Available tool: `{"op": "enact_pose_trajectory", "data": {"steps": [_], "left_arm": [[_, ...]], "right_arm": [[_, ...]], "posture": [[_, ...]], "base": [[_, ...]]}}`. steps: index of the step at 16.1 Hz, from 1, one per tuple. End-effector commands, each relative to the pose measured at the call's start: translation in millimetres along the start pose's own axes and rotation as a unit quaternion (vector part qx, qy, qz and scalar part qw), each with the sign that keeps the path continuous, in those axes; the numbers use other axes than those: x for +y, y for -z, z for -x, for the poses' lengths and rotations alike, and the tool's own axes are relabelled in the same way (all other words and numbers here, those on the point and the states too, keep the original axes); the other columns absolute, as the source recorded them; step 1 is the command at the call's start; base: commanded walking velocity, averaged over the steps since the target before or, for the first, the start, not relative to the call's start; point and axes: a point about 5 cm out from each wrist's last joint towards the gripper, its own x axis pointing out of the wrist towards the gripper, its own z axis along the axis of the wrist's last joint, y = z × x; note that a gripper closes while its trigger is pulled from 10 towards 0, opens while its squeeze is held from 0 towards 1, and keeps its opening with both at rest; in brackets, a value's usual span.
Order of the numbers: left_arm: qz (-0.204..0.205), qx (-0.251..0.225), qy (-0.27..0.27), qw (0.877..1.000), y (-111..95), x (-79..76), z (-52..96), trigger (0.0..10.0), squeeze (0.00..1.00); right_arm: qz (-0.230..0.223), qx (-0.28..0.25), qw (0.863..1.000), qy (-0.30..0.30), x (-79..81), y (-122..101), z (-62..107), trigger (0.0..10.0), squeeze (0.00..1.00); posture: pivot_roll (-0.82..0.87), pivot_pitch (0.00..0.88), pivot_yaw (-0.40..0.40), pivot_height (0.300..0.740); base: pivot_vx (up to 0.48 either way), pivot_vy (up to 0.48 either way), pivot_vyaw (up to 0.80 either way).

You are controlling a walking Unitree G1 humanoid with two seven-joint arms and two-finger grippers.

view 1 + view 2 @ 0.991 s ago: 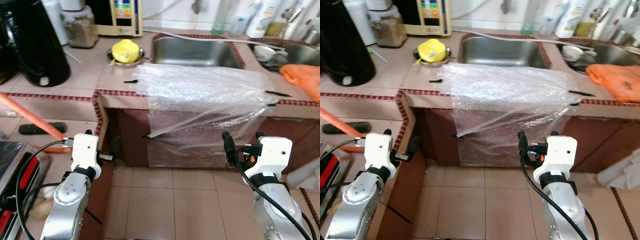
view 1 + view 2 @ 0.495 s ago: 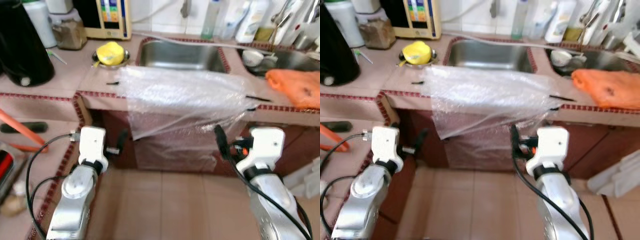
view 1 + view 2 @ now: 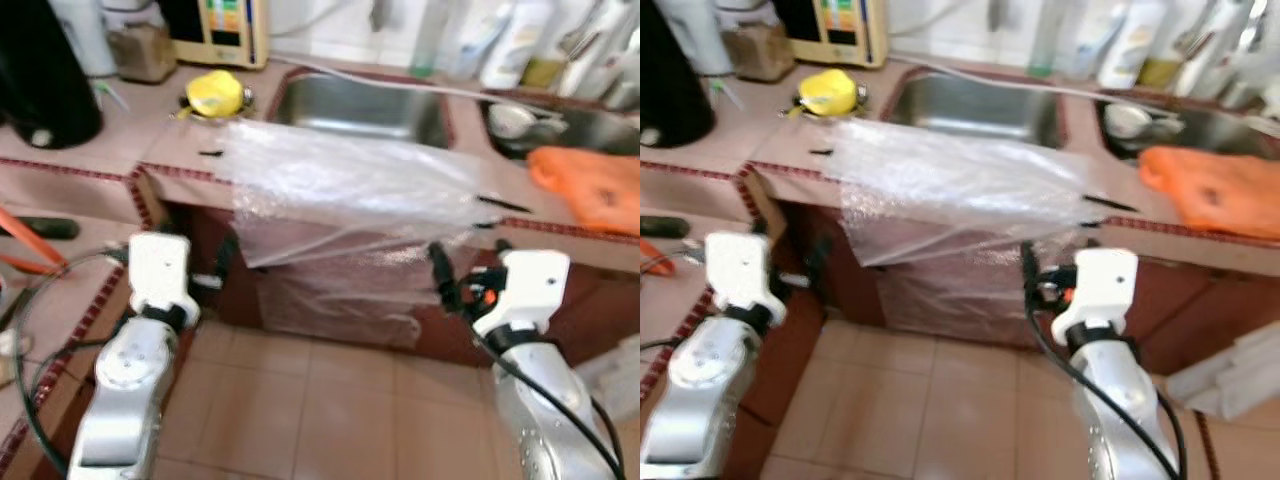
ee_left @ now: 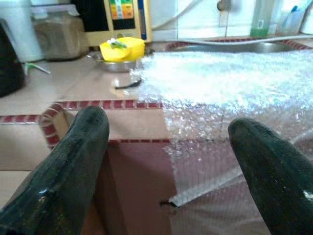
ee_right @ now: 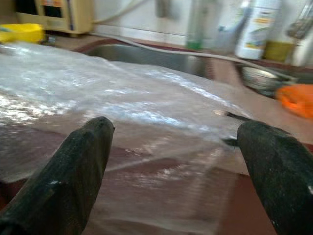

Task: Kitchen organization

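Left eye view: yellow object (image 3: 213, 93) fills a metal bowl (image 3: 241, 103); left hand (image 4: 166, 142) and right hand (image 5: 176, 147) both released.

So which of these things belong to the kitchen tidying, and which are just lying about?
In play: bubble wrap draped over the counter edge; left pincer and right pincer, both open, facing it.
Lying about: yellow object, orange cloth, sink.

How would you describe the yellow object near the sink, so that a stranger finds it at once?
Start at the steel sink set in the tiled counter. Just left of it sits a small metal bowl holding the yellow object, the only bright yellow thing there, behind the bubble wrap draped over the counter's edge.
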Motion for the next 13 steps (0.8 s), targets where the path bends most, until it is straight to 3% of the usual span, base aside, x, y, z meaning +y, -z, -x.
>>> {"op": "enact_pose_trajectory", "data": {"steps": [1,2,4,5,11,13], "left_arm": [[0.003,0.011,-0.007,1.0,0.5,7.4,6.4,10.0,0.0],[0.011,0.014,0.001,1.0,-0.2,6.3,7.8,10.0,0.0],[0.014,-0.007,-0.003,1.0,-9.5,0.9,2.6,10.0,0.0],[0.021,-0.011,-0.014,1.0,-12.1,-0.6,-0.2,10.0,0.0],[0.026,-0.01,-0.042,0.999,-12.5,4.6,4.7,10.0,0.0],[0.028,-0.008,-0.031,0.999,-12.4,-0.2,4.7,10.0,0.0]], "right_arm": [[-0.019,0.006,1.0,0.007,1.1,2.6,-2.4,10.0,0.0],[-0.039,0.006,0.999,-0.003,3.2,2.3,-3.1,10.0,0.0],[-0.017,0.005,1.0,0.006,3.1,1.6,-4.0,10.0,0.0],[-0.046,0.007,0.998,-0.029,8.0,-0.1,-1.2,10.0,0.0],[-0.004,-0.021,0.998,-0.067,14.5,-11.6,-2.8,10.0,0.0],[-0.003,-0.021,0.998,-0.065,13.3,-10.8,-4.2,10.0,0.0]], "posture": [[0.04,0.117,-0.056,0.74],[0.04,0.122,-0.058,0.74],[0.03,0.112,-0.059,0.74],[0.02,0.108,-0.058,0.74],[0.03,0.1,-0.081,0.74],[0.03,0.096,-0.08,0.74]], "base": [[0.0,0.0,0.0],[0.0,0.0,0.0],[0.0,0.0,0.0],[0.0,0.0,0.0],[0.0,0.0,0.0],[0.0,0.0,0.8]]}}
